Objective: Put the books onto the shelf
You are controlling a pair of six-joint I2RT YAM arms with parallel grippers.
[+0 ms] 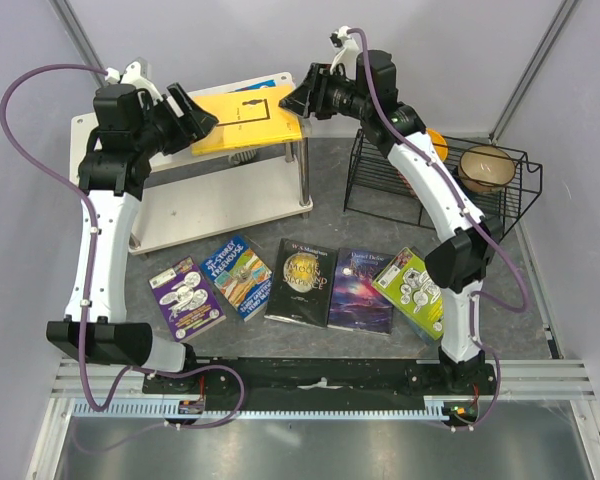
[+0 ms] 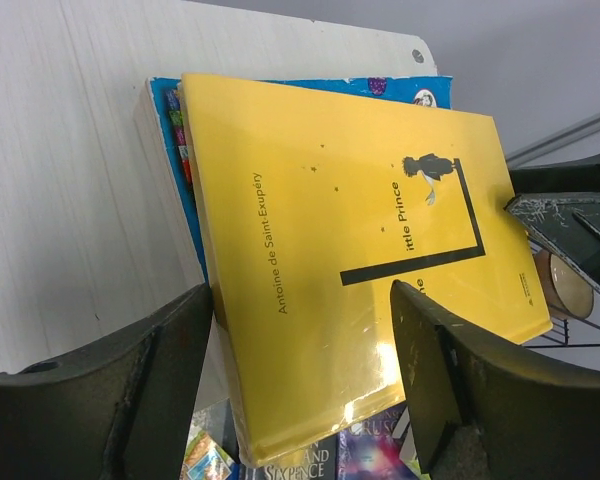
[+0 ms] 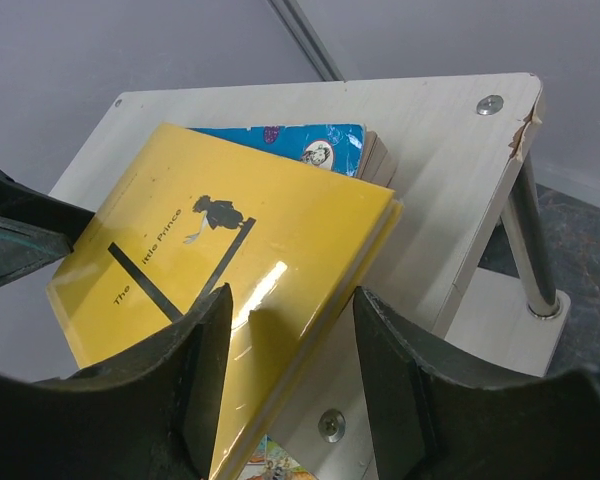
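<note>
Yellow pbk point(image 1: 248, 118), "Little Prince", flat and skewed on shelf point(image 1: 230, 195) top board, near edge overhanging. Sits betw. left hand point(image 1: 202, 120) and right hand point(image 1: 292, 100). Blue bk point(image 1: 268, 82) under it. Five more face-up in a row on table point(image 1: 310, 225), nearer arm bases than both hands: purple bk point(image 1: 186, 297), multicolour bk point(image 1: 238, 275), black-gold bk point(image 1: 305, 281), galaxy bk point(image 1: 362, 290), lime bk point(image 1: 417, 290).

bright, sharp; glare on yellow book point(image 3: 240, 250)

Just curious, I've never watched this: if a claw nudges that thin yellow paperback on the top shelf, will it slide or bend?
The thin yellow paperback probably slides easily: its glossy cover shows glare and it lies on a blue book. It could tip, since one corner overhangs the pale wooden shelf board. Being thin, it likely flexes a little.
</note>
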